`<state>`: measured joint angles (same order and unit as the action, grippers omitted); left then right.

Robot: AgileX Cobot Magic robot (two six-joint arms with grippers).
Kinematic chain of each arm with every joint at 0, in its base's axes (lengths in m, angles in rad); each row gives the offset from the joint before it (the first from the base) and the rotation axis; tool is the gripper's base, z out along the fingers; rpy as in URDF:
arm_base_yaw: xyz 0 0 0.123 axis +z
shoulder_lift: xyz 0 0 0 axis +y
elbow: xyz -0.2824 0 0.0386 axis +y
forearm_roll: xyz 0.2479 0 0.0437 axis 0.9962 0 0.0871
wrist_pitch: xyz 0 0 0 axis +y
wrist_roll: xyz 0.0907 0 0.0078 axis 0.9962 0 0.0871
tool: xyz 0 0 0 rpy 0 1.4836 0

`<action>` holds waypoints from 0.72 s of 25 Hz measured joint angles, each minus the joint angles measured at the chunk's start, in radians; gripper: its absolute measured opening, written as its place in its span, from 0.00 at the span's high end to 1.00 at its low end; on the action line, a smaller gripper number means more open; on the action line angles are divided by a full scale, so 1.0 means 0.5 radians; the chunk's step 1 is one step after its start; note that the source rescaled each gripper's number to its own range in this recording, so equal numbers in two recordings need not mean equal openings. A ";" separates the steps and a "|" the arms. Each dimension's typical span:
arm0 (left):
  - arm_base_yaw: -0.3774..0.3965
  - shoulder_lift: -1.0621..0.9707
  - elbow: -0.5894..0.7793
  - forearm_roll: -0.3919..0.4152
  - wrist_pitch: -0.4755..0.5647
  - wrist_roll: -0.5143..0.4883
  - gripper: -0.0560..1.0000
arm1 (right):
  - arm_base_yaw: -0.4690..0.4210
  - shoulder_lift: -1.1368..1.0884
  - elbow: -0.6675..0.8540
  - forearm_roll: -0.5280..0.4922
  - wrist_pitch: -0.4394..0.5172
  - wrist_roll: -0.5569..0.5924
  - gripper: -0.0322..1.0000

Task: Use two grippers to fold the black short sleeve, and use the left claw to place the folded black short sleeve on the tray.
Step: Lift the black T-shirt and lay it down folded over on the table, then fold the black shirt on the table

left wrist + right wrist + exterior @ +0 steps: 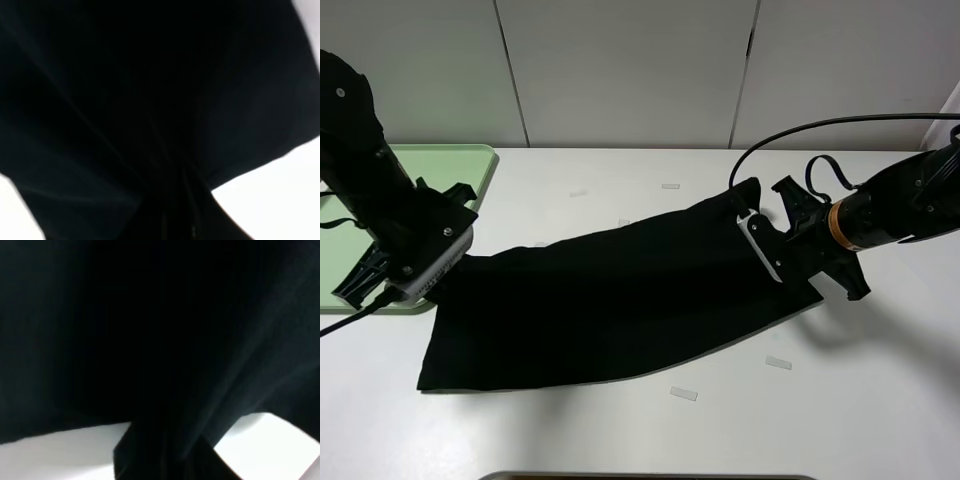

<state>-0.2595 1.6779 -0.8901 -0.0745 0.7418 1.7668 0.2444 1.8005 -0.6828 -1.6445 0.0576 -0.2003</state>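
now left hand (453, 262) and right hand (748, 213) each grip the black short sleeve (620, 300).

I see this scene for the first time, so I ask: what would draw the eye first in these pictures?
The black short sleeve dominates: a long dark band stretched across the middle of the white table. Each end seems pinched and lifted by a gripper, the left gripper at the left end and the right gripper at the right end. The pale-green tray lies at the table's far left, partly behind the left arm.
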 joint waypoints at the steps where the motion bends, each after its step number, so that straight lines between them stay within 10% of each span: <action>1: 0.000 0.000 0.000 -0.006 0.038 -0.046 0.94 | 0.000 0.000 0.000 0.021 -0.002 0.000 0.97; 8: 0.029 0.000 0.002 0.048 0.312 -0.387 0.84 | 0.005 0.000 0.000 0.137 0.029 0.004 0.93; 11: 0.042 0.000 0.008 0.063 0.377 -0.438 0.59 | -0.012 0.000 0.004 0.234 0.132 0.013 0.65; 13: 0.044 0.000 0.008 0.029 0.365 -0.489 0.39 | -0.023 0.000 0.006 0.265 0.175 0.016 0.20; 18: 0.044 0.000 0.008 -0.085 0.229 -0.588 0.14 | -0.023 0.000 0.007 0.276 0.162 0.016 0.03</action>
<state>-0.2375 1.6779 -0.8859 -0.1170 0.8563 1.4728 0.2330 1.8005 -0.6793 -1.5065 0.1388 -0.1923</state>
